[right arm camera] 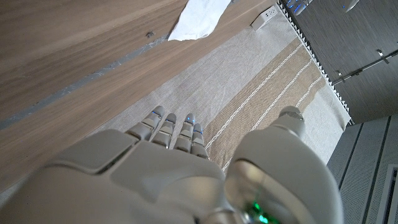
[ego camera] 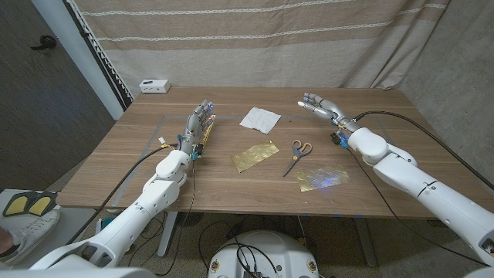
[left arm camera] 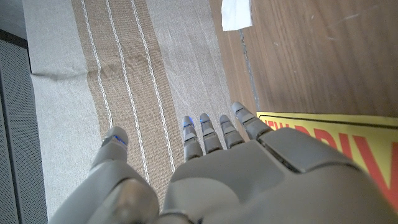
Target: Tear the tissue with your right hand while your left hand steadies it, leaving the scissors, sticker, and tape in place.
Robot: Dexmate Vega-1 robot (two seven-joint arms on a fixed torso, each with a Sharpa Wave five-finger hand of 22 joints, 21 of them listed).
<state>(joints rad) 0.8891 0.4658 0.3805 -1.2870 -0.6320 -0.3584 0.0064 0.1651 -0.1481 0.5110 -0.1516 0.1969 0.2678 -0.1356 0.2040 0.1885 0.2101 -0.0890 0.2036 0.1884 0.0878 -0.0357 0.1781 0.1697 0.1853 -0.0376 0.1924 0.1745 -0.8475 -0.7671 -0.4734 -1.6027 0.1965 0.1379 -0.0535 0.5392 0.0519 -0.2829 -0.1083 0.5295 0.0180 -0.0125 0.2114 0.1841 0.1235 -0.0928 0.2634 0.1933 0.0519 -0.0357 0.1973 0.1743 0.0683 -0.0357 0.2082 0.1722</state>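
- The table (ego camera: 231,189) is brown wood with long stripes in the grain.
- A big cloth curtain (ego camera: 255,42) hangs behind the table. It is light tan with thin white lines.
- A dark wall panel (ego camera: 46,93) stands on the left side of the room.
- A small white box (ego camera: 155,86) sits at the far left corner of the table.
- The white tissue (ego camera: 260,120) lies flat near the far middle of the table. Nothing touches it.
- A shiny gold sheet (ego camera: 256,155) lies closer to the robot, just past the tissue.
- The scissors (ego camera: 296,155) with orange handles lie to the right of the gold sheet.
- A shiny, rainbow-like sticker (ego camera: 323,177) lies near the scissors, closer to the robot.
- The left hand (ego camera: 198,126) is up over the table, left of the tissue. Its fingers are straight and spread a bit, and it holds nothing.
- The right hand (ego camera: 323,108) is up to the right of the tissue. Its fingers reach out, and it holds nothing.
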